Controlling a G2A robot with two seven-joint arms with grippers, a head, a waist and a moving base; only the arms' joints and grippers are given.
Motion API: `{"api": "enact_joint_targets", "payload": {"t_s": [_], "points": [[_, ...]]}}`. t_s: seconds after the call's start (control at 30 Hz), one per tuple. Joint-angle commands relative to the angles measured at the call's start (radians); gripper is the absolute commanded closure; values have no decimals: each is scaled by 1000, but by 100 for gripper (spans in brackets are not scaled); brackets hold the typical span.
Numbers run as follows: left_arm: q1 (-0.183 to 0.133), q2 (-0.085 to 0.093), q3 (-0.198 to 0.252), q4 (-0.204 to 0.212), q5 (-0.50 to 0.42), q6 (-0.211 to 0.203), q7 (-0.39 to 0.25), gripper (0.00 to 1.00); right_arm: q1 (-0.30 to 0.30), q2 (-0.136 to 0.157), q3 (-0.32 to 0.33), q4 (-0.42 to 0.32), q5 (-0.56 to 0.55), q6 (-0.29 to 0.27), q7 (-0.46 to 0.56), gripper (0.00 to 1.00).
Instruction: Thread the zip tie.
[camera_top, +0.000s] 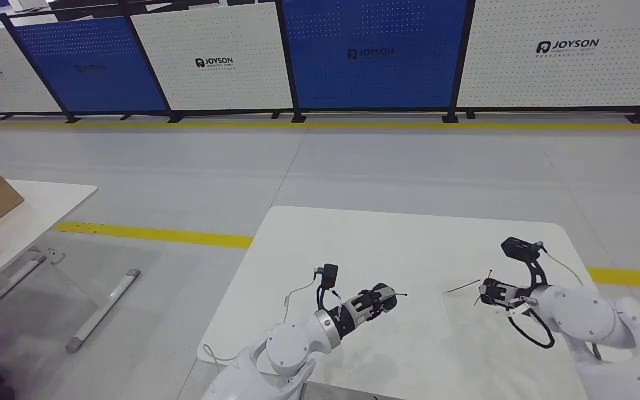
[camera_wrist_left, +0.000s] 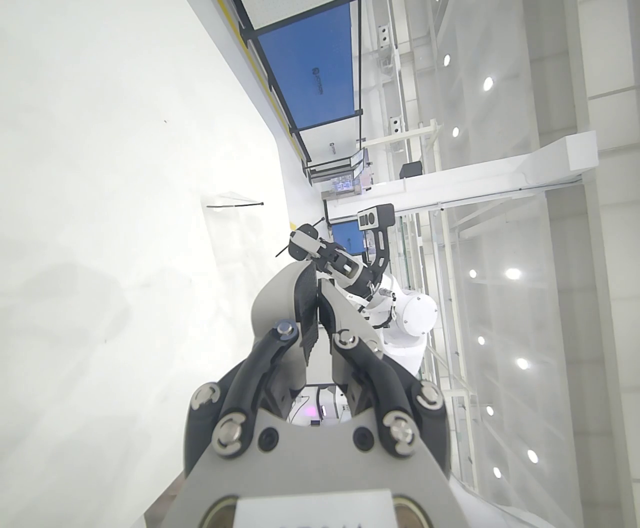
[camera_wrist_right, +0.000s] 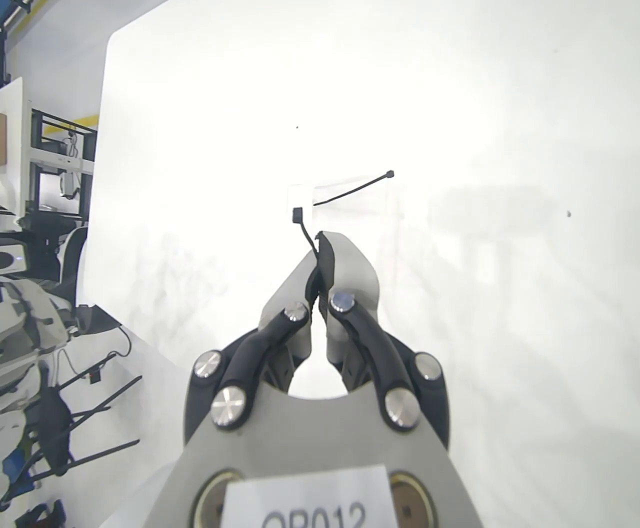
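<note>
**On the white table: two ties gripped, one lying loose**

Across the near half of the white table (camera_top: 400, 240) both arms were held low, grippers pointing at each other and well apart.

- Left gripper (camera_wrist_left: 312, 287), near-left: pads pressed together. A zip tie was pinched between them.
- Right gripper (camera_wrist_right: 321, 250), near-right: jaws clamped on another zip tie (camera_wrist_right: 301, 225). It was gripped just behind its square head, which stuck out past the fingertips. In the left wrist view the strap showed on both sides of the jaws.
- Between the grippers, nearer the right one, lay what looked like a clear wrapper (camera_wrist_right: 301, 192), flat on the table.
- Loose zip tie (camera_wrist_right: 356, 190) lay on that wrapper, straight, head toward the far side, touching neither gripper.

Judgement: threading not yet begun; no loop was formed.

To do it well:
- The right arm should hold the head steady, slot facing the left gripper.
- The left should take the strap close to its tip, so little of it flexes.
- Line the flat of the strap up with the slot before pushing.
- A slow, straight feed seems safest; a skewed tip would likely jam or buckle.
</note>
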Motion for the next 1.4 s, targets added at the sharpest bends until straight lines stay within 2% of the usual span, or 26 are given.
{"api": "enact_joint_targets", "payload": {"t_s": [0.0, 0.07, 0.13, 0.2, 0.3, 0.4, 0.5, 0.93, 0.97, 1.0, 1.03, 1.07, 1.2, 1.3, 1.37], "points": [[0, 0, 0, 0, 0, 0, 0, 100, -7, 0, -7, -3, -27, 6, -26, 100], [0, 0, 0, 0, 0, 0, 0, 100, -48, -5, -40, -62, -53, -12, -105, 100], [0, -1, 3, -2, 11, -1, 17, 100, -93, -7, -20, -107, -45, 31, -210, 100], [0, -4, 21, -15, 69, 2, 75, 100, -173, -10, -9, -196, -40, 61, -344, 100], [-4, -11, 69, -25, 164, 19, 146, 100, -270, -11, -3, -294, -57, 69, -460, 100], [-21, -23, 126, -15, 238, 35, 201, 100, -322, -14, -12, -340, -96, 101, -542, 100], [-35, -35, 163, -10, 239, 51, 238, 100, -329, -15, -12, -344, -96, 105, -538, 100], [-35, -35, 163, -10, 239, 51, 238, 100, -329, -15, -12, -344, -96, 105, -538, 100], [-35, -35, 163, -10, 239, 51, 238, 100, -332, -16, -13, -348, -91, 99, -553, 100], [-35, -35, 163, -10, 239, 51, 238, 100, -341, -18, -5, -355, -87, 96, -609, 100], [-35, -35, 163, -10, 239, 51, 238, 100, -362, -20, 0, -358, -83, 86, -668, 100], [-35, -35, 163, -10, 239, 51, 238, 100, -398, -22, 9, -365, -49, 47, -733, 100], [-35, -35, 163, -10, 239, 51, 238, 100, -519, -22, 75, -347, 41, -91, -879, 100], [-35, -35, 163, -10, 239, 51, 238, 100, -588, -22, 105, -343, 67, -172, -957, 100], [-35, -35, 163, -10, 239, 51, 238, 100, -613, -22, 117, -347, 96, -232, -967, 100]]}}
